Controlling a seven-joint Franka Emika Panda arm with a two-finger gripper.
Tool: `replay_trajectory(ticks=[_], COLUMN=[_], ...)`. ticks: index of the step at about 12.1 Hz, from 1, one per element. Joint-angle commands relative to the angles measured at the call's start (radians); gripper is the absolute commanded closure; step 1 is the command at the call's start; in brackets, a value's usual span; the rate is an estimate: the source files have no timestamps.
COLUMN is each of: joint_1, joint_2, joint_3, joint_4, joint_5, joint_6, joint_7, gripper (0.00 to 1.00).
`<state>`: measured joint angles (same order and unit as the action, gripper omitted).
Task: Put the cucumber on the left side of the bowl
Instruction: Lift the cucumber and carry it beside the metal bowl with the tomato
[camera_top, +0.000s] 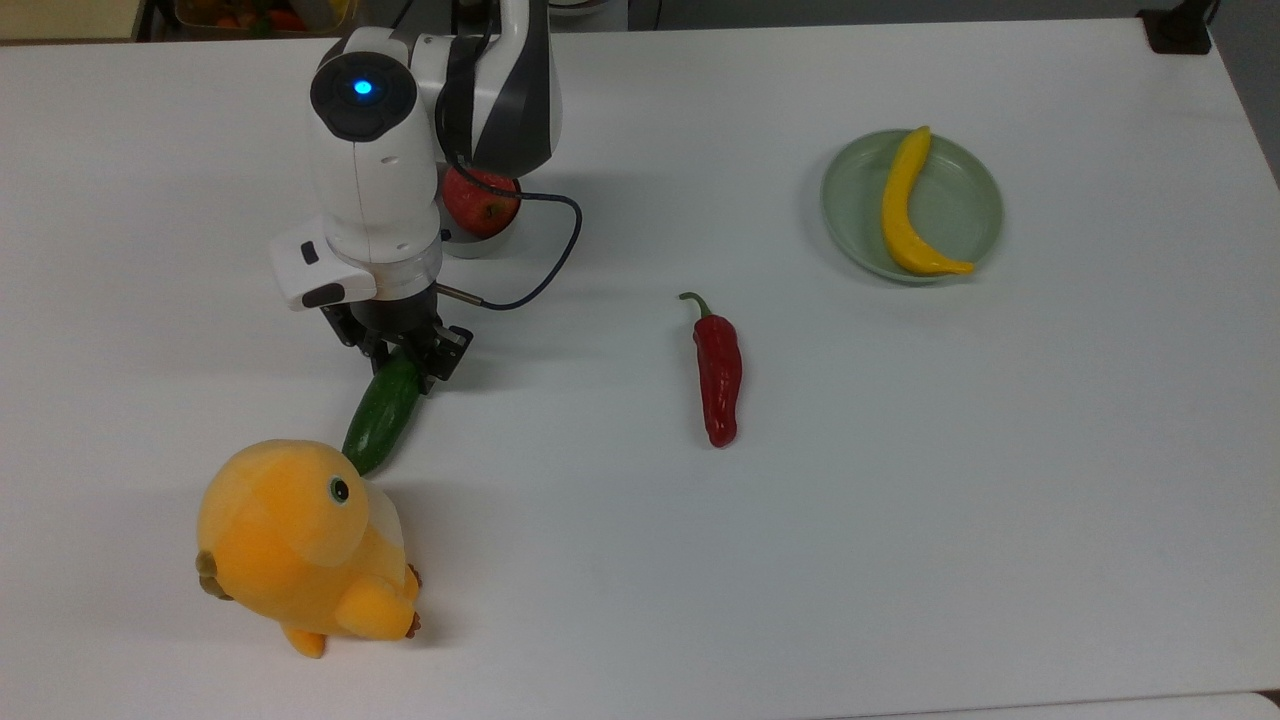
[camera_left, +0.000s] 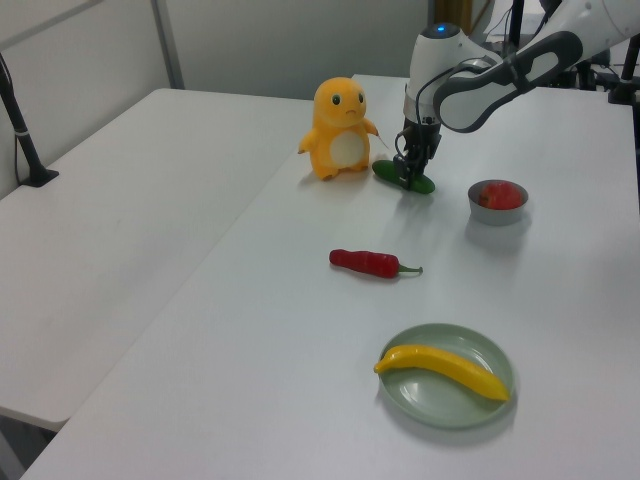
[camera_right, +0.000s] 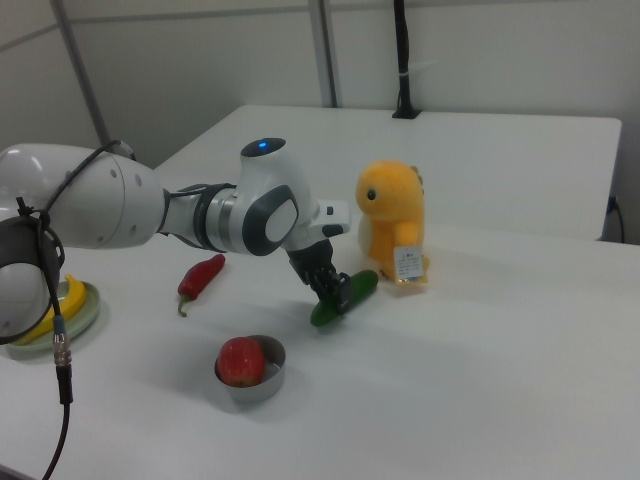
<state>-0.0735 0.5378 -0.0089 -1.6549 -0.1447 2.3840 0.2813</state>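
Note:
The dark green cucumber (camera_top: 375, 422) lies slanted on the white table, its lower end close to the orange plush toy. My gripper (camera_top: 404, 366) is shut on the cucumber's upper end, seen too in the left view (camera_left: 408, 176) and the right view (camera_right: 336, 291). In the right view the cucumber (camera_right: 350, 295) tilts, with the end toward the toy higher. The small grey bowl (camera_top: 482, 245) holds a red apple (camera_top: 482, 205) and stands just behind my arm, apart from the cucumber. The same bowl (camera_left: 497, 215) (camera_right: 262, 388) sits beside the cucumber (camera_left: 416, 184).
An orange plush toy (camera_top: 300, 545) stands at the top view's lower left, almost touching the cucumber's end. A red chili pepper (camera_top: 718, 370) lies mid-table. A pale green plate (camera_top: 850, 190) with a yellow banana (camera_top: 905, 205) is at the top view's upper right.

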Motion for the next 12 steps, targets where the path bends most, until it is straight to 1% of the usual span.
replay_trajectory(ticks=[1, 2, 5, 6, 7, 9, 12], joint_1=[0.006, 0.008, 0.012, 0.015, 0.018, 0.029, 0.075], joint_2=[-0.05, -0.083, -0.18, -0.237, -0.287, -0.37, -0.482], joint_3=[0.007, 0.02, 0.101, 0.127, 0.136, 0.139, 0.141], joint_4=[-0.022, -0.052, -0.178, -0.24, -0.282, -0.334, -0.446], joint_5=[-0.023, -0.021, -0.021, -0.018, -0.012, -0.003, 0.014], joint_6=[0.006, 0.004, -0.009, -0.012, -0.02, -0.063, -0.078], joint_7=[0.016, 0.015, 0.018, 0.022, 0.025, 0.021, 0.021], gripper=[1.0, 1.0, 1.0, 1.0, 1.0, 1.0, 1.0])
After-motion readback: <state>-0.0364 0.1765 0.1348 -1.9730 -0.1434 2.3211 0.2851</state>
